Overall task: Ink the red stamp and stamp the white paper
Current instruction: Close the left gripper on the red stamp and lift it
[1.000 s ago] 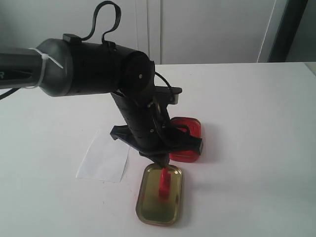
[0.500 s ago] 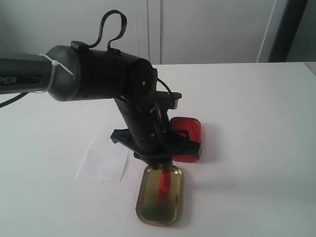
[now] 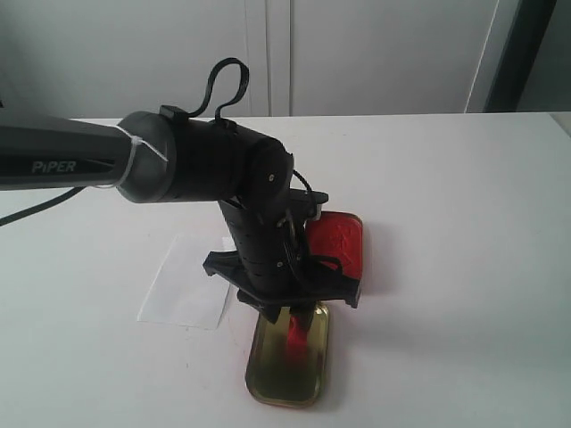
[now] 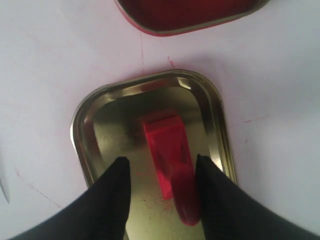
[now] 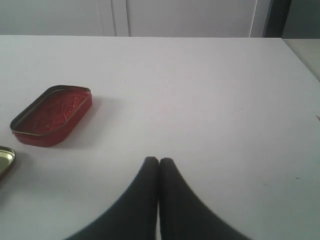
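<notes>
Left wrist view: the left gripper (image 4: 161,165) hangs spread astride the small red plastic T-shaped stamp (image 4: 167,145), which stands in the gold metal tin lid (image 4: 80,125); the stamp is not yet grasped. Next, close on the handle and lift toward the red ink-pad tin (image 3: 339,239). The arm (image 3: 71,160) covers an edge of the thin white paper sheet (image 3: 186,287); finger contact is unclear. The right gripper (image 5: 159,167) is clenched, empty.

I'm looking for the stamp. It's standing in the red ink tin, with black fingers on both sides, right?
No. The stamp stands in the gold lid, not the red ink tin; the left wrist view shows it. The fingers of the left end effector are on both sides.
</notes>
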`<state>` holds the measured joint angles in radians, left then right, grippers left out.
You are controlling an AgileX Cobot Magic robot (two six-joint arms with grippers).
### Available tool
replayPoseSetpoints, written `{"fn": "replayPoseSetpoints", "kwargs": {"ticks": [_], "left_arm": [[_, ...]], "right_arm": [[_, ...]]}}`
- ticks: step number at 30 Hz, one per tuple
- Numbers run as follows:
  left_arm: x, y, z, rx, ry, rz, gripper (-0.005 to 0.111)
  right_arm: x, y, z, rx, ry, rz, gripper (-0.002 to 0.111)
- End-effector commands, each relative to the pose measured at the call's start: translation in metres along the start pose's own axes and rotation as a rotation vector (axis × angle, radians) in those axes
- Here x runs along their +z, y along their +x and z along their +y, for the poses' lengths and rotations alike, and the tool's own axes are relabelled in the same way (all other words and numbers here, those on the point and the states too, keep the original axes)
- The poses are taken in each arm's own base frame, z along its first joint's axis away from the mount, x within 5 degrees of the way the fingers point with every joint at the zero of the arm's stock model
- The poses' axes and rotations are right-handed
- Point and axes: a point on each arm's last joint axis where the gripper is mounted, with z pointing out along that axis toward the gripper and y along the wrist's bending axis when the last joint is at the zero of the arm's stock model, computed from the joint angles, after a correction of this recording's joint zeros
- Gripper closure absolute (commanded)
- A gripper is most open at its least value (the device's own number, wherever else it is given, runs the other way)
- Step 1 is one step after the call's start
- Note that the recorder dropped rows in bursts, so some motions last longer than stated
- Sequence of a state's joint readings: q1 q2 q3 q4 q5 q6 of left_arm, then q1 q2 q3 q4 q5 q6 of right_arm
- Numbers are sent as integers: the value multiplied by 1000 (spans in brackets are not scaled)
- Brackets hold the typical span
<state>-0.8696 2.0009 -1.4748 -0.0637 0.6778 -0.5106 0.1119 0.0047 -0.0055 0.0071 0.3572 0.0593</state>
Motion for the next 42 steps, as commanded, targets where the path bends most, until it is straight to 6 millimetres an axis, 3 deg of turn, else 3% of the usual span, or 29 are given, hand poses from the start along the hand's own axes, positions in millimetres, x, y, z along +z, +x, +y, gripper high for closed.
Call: {"fn": "replayPoseSetpoints", "kwargs": {"ticks": [1,21,24,30,36,42], "left_arm": [[-2,1,-2,-7,3,8,60],[13,2,1,-7,-17,46,62],[13,2,1,-7,-17,46,73],[13,3,1,-7,-18,48,107],[10,1,-1,-4,-17,48,107],[-12,-3,-7,107,-7,71,107]], "right_arm": [[0,0,0,6,3,-13,108],[0,0,0,6,3,-13,108],[0,0,0,6,3,-13,108],[0,0,0,6,3,-13,108],[0,0,0,6,3,-13,108],[0,0,0,6,3,-13,108]]}}
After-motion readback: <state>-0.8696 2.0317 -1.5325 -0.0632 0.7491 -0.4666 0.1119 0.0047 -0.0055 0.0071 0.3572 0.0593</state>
